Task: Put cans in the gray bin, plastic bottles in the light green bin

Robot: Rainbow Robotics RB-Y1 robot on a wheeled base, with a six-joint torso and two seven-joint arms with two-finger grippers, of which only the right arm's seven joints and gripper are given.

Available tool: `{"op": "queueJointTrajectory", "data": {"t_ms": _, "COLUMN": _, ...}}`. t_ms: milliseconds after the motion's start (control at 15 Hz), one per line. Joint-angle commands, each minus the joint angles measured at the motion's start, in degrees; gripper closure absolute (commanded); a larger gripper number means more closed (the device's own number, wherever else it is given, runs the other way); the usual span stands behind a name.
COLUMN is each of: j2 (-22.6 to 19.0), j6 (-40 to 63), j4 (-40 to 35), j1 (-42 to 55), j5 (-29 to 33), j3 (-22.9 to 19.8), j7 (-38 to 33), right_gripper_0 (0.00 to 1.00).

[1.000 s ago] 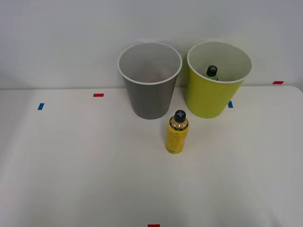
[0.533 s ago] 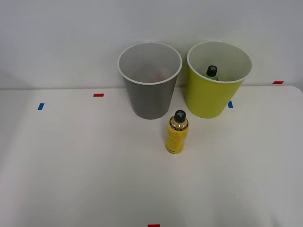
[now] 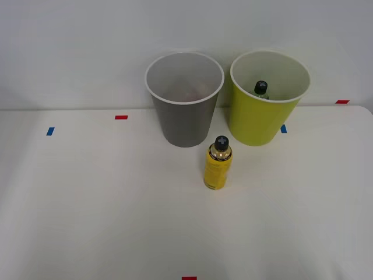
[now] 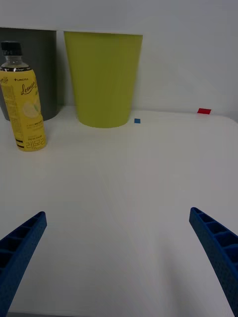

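Observation:
The gray bin (image 3: pixel 184 119) stands at the table's back, with the light green bin (image 3: pixel 256 125) to its right. Inside the light green bin, the black cap and green top of a plastic bottle (image 3: pixel 260 88) show. A faint reddish shape lies low inside the gray bin; I cannot tell if it is a can. A yellow-labelled plastic bottle (image 3: pixel 218 163) with a black cap stands upright just in front of the gap between the bins. In the right wrist view my right gripper (image 4: pixel 118 213) is open and holds nothing, well short of that bottle (image 4: pixel 22 106) and the light green bin (image 4: pixel 103 79).
Small red tape marks (image 3: pixel 121 117) and blue tape marks (image 3: pixel 50 131) dot the white table. A plain wall rises right behind the bins. The table's right edge curves in near the far red mark (image 3: pixel 342 101).

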Motion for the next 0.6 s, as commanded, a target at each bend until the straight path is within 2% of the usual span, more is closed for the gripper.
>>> {"op": "queueJointTrajectory", "data": {"t_ms": 67, "j2": 0.00, "j6": 0.00, "j4": 0.00, "j1": 0.00, "j5": 0.00, "j3": 0.00, "j7": 0.00, "right_gripper_0": 0.00}}
{"op": "queueJointTrajectory", "data": {"t_ms": 600, "j2": 0.00, "j6": 0.00, "j4": 0.00, "j1": 0.00, "j5": 0.00, "j3": 0.00, "j7": 0.00, "right_gripper_0": 0.00}}
